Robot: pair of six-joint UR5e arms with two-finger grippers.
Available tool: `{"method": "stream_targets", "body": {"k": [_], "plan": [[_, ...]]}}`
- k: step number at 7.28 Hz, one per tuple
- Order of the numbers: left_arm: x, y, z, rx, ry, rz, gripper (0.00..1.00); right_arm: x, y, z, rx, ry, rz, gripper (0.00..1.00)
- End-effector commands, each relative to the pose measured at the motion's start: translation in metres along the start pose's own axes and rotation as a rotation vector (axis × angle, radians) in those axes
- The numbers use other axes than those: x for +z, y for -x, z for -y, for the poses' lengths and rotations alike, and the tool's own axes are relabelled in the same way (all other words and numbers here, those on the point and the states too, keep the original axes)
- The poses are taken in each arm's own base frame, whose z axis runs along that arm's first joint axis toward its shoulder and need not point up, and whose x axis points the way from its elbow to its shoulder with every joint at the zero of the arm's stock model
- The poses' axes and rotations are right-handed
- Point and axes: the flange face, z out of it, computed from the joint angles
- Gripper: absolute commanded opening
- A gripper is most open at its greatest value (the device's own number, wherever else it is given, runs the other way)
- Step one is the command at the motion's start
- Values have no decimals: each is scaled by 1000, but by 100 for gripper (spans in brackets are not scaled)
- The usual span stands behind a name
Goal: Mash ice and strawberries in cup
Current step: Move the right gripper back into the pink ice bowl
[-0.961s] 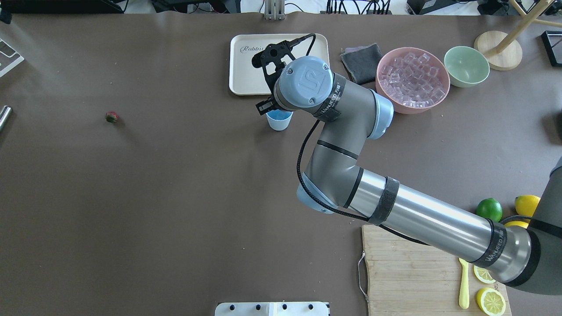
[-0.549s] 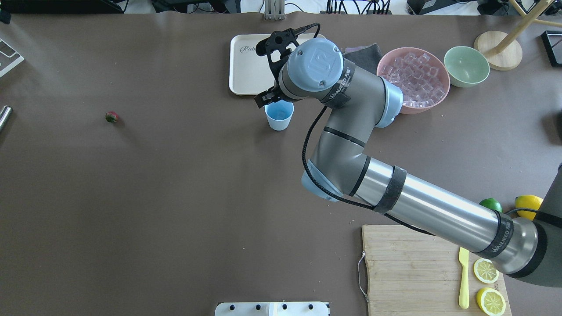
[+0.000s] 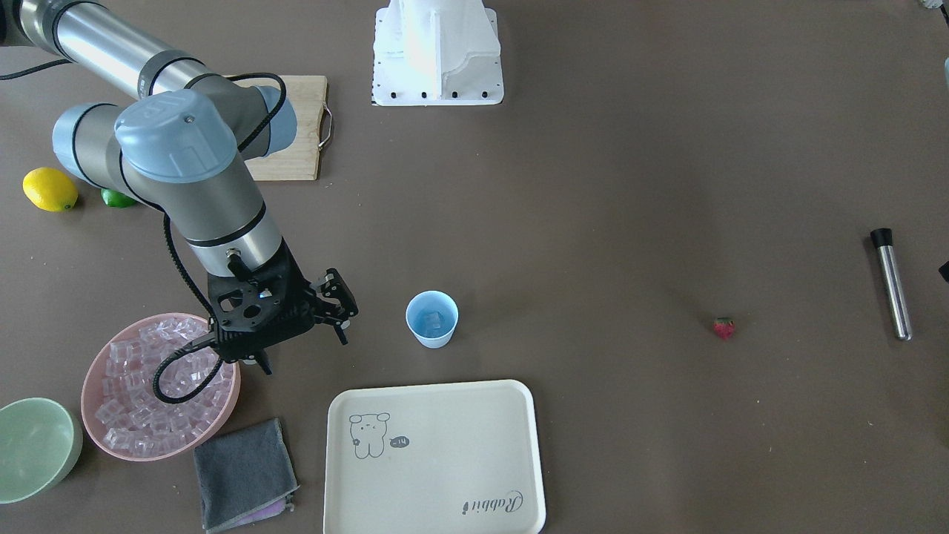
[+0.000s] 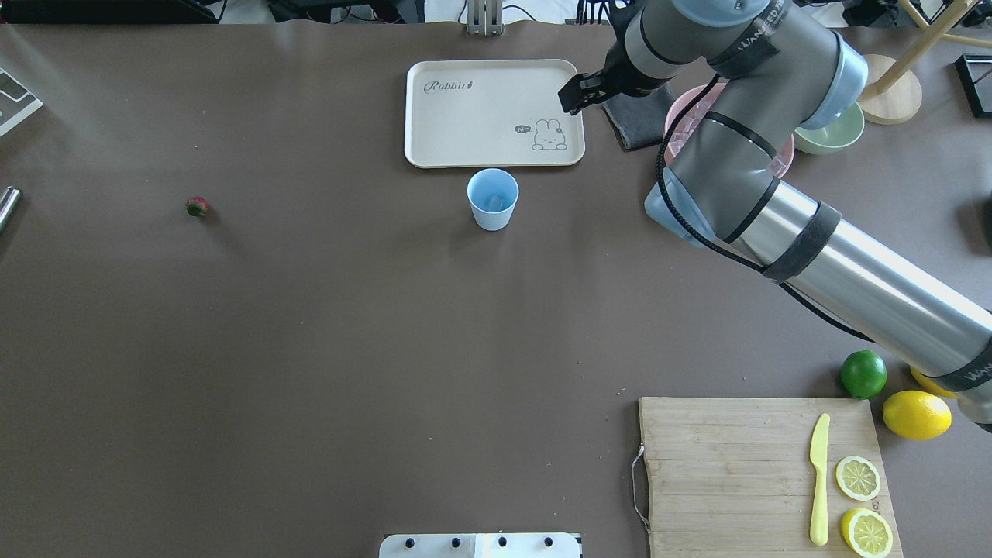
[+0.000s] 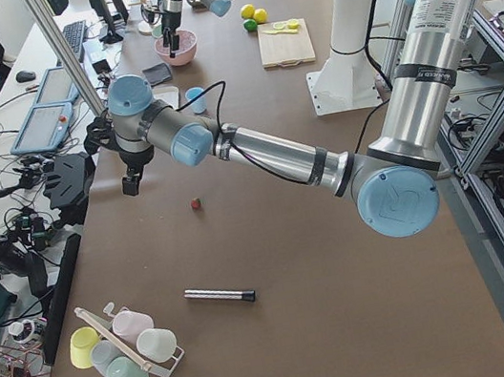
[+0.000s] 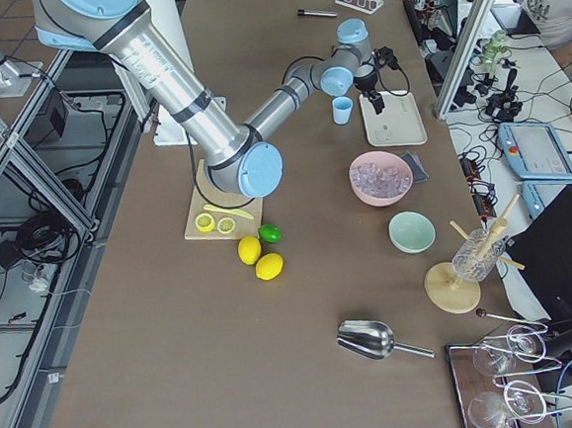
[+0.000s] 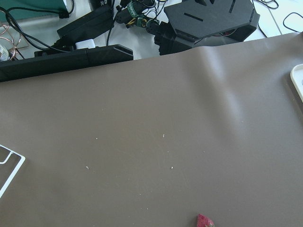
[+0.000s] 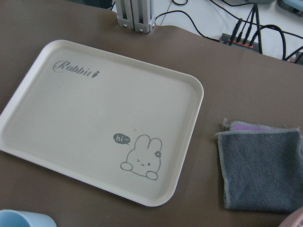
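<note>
The light-blue cup [image 3: 431, 340] stands upright on the brown table just in front of the cream tray, and one clear ice cube [image 3: 434, 320] lies in it. More ice fills the pink bowl [image 3: 84, 387]. My right gripper [image 3: 302, 350] hovers between the cup and that bowl, open, with nothing between its fingers. The strawberry [image 4: 197, 206] lies alone far off on the table's left half, and also shows at the bottom edge of the left wrist view. My left gripper [image 5: 131, 183] hangs near the table's far edge beyond the strawberry; I cannot tell whether it is open or shut.
A cream tray [image 4: 480, 108], a grey cloth [image 3: 245, 475] and a pale-green bowl [image 3: 37, 445] sit by the pink bowl. A steel muddler [image 3: 891, 285] lies past the strawberry. A cutting board [image 4: 721, 465] with a knife and lemon slices, a lime [image 4: 863, 373] and a lemon [image 4: 917, 414] are near the right arm's base.
My right arm has swung away from above the cup, towards the pink bowl. The cup's mouth is now uncovered and an ice cube shows inside.
</note>
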Motion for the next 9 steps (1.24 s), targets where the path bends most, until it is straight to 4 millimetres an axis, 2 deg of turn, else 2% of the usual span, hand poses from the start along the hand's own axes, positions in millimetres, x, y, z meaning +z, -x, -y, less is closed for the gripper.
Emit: {"method": "stream_targets", "body": {"k": [1, 3, 4, 5, 6, 7, 9], "plan": [[-2, 0, 0, 5, -7, -1, 98, 11, -51, -25, -3, 33, -44, 100], [-4, -3, 1, 31, -29, -9, 98, -8, -94, -48, 41, 30, -76, 100], [-3, -3, 1, 33, -28, -11, 98, -12, -114, -63, 67, 38, -96, 100], [-5, -5, 1, 36, -31, -12, 98, -7, -134, -76, 77, 56, -115, 100], [-5, -5, 1, 46, -40, -13, 98, -1, -141, -85, 72, 74, -118, 100], [-5, -4, 1, 49, -42, -14, 98, 6, -133, -92, 35, 92, -110, 100], [-4, -4, 1, 48, -41, -13, 98, 18, -134, -96, -99, 148, -64, 98]]}}
